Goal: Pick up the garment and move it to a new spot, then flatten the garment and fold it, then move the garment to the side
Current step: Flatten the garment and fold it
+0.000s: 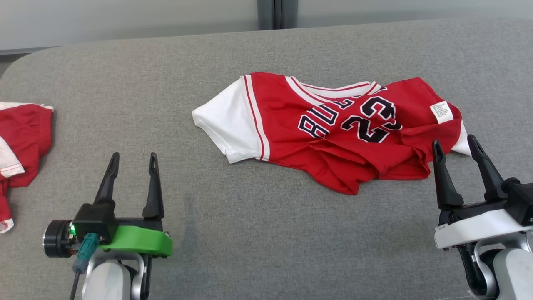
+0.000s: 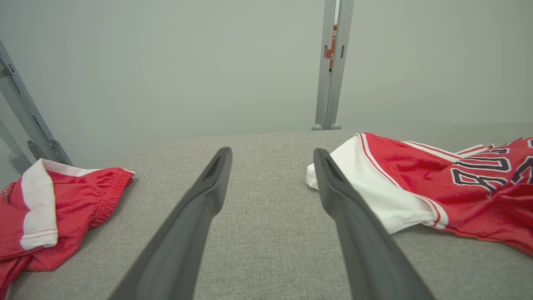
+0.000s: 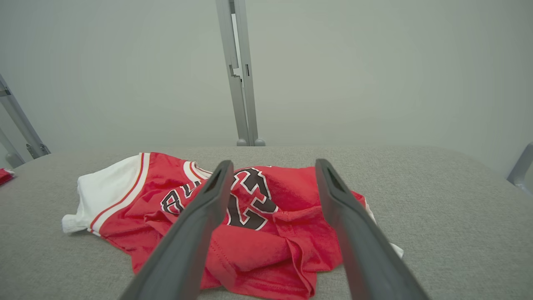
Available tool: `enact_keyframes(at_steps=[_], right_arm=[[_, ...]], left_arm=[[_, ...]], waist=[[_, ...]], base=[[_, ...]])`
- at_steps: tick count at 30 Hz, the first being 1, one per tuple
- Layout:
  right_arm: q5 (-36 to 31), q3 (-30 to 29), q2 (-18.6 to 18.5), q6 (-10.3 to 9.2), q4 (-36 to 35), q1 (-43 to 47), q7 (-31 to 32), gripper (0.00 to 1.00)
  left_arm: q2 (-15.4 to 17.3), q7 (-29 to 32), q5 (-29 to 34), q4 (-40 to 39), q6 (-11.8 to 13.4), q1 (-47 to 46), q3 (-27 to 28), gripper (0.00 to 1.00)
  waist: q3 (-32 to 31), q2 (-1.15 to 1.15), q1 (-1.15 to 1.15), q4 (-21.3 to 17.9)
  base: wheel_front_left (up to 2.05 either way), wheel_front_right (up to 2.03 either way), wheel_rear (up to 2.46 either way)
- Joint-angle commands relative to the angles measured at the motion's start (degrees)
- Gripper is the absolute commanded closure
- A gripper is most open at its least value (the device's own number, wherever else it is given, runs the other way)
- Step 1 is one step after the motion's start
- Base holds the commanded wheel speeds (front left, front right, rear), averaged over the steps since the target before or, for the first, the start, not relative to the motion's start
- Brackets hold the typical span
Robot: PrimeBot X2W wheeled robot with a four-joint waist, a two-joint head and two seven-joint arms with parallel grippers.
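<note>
On the grey table (image 1: 250,233), centre-right, lies the garment (image 1: 333,125): a red jersey, crumpled, its lower body doubled up over itself. The white sleeve (image 1: 225,121) is spread toward the left and the care label (image 1: 441,111) is turned out at the right end.

Left gripper (image 1: 133,156): jaws wide, empty, over bare cloth, well apart from the jersey.
Right gripper (image 1: 454,139): jaws wide, empty, tips just beside the jersey's right hem. They do not touch it.

Judgement: flattening is the step in hand. Take a single layer at each end, right gripper at the bunched hem corner, left at the sleeve cuff. Draw them apart low over the table so the doubled fold rolls out rather than drags. Pinching two layers would likely lock the crease in.

Room: bare table in front of the jersey and between the arms looks ample for spreading. The far edge lies beyond the collar, so keep your pull sideways. A second red garment (image 1: 23,137) sits at the left edge; stop short of it.
</note>
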Motion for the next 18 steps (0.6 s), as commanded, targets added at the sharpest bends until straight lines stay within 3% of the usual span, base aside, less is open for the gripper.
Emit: enact_keyframes(at_steps=[1, 9, 18], right_arm=[[0.21, -0.04, -0.07, -0.08, -0.26, 0.65, 0.25, 0.0], [0.13, -0.52, -0.57, -0.08, -1.47, -0.91, 0.91, 0.0], [0.44, 0.43, -0.75, -0.08, -1.65, -4.74, 0.35, 0.0]], left_arm=[[0.09, -0.02, 0.44, -0.02, -0.27, -0.61, -0.78, 0.0], [0.11, 1.0, -0.71, 4.44, -1.75, -8.89, -13.54, 0.0], [0.19, 8.17, -6.36, 17.29, -1.49, -22.93, -29.38, 0.0]], waist=[[0.09, 0.0, 0.0, 0.03], [3.64, 0.0, 0.0, -0.05], [10.32, 0.0, 0.0, -3.36]], base=[[0.0, 0.0, 0.0], [0.0, 0.0, 0.0], [0.0, 0.0, 0.0]])
